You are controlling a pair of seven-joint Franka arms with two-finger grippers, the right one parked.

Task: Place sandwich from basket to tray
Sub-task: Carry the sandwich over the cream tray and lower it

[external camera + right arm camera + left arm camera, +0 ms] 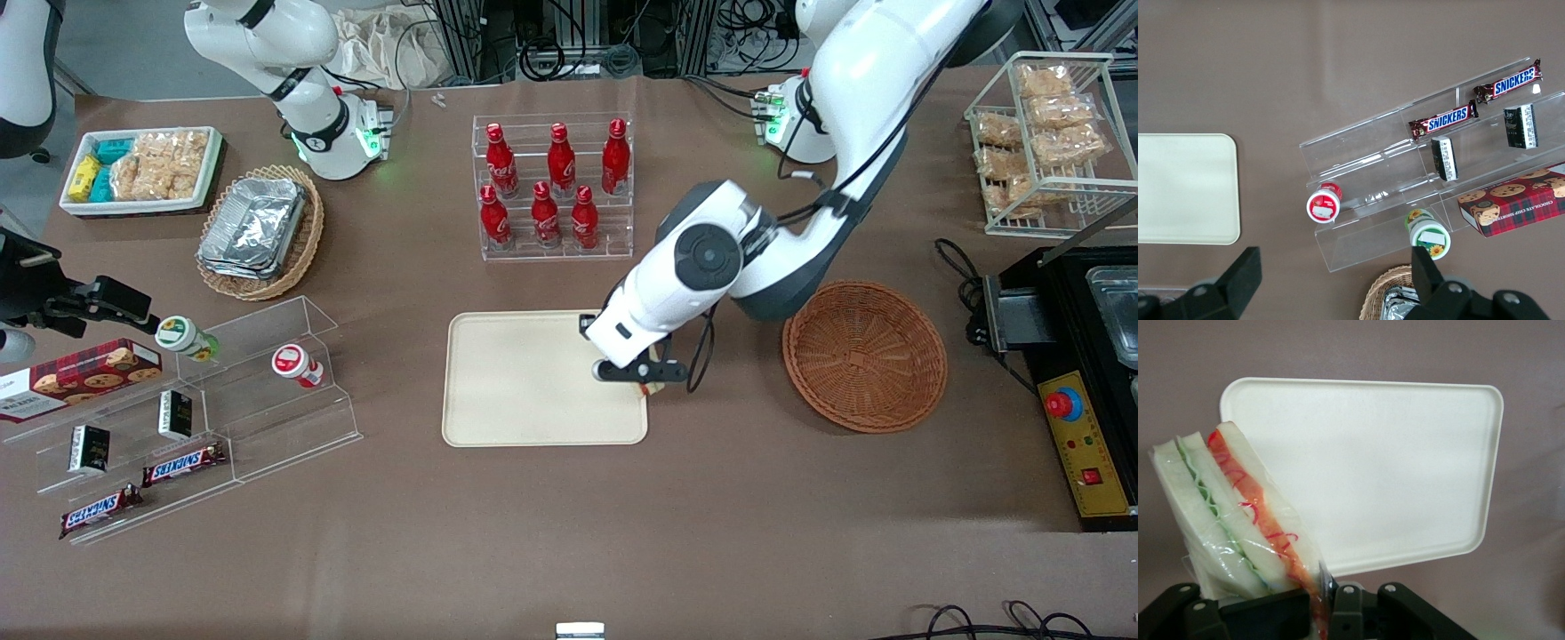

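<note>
My left gripper [642, 373] is shut on the sandwich [1238, 513], a clear-wrapped white-bread wedge with red-orange and green filling stripes. Its black fingers [1345, 610] pinch the wedge's lower end. The gripper hangs over the edge of the cream tray [533, 378] that is nearest the basket, and the tray [1391, 467] lies bare under the sandwich. In the front view the hand hides most of the sandwich. The round reddish-brown wicker basket [864, 356] stands beside the tray, toward the working arm's end, with nothing in it.
A clear rack of red bottles [553, 187] stands farther from the front camera than the tray. Toward the parked arm's end are an acrylic snack shelf [196, 400], an oval basket of foil trays [258, 231] and a white bin [142, 169]. A black machine [1085, 356] flanks the basket.
</note>
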